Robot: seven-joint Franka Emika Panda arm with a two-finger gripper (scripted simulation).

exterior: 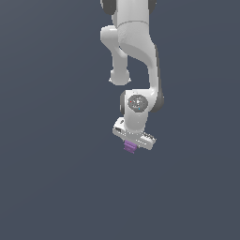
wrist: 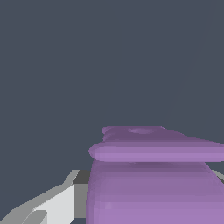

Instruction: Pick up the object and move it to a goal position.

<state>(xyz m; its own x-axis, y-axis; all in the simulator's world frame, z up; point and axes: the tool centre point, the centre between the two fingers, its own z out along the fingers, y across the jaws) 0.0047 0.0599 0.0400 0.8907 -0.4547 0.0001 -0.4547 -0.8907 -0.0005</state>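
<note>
The object, a small purple ridged piece [exterior: 130,147], sticks out just below the white hand of my arm in the exterior view. My gripper [exterior: 131,145] is shut on it, and the fingers are mostly hidden behind the hand and the piece. In the wrist view the purple piece [wrist: 153,183] fills the near part of the picture, with its ridged edge standing out, and one grey-white finger [wrist: 61,201] shows beside it. The piece appears lifted off the ground.
The white arm [exterior: 136,51] reaches down from the top of the exterior view. All around it is plain dark grey-blue ground [exterior: 47,164]. No other object shows.
</note>
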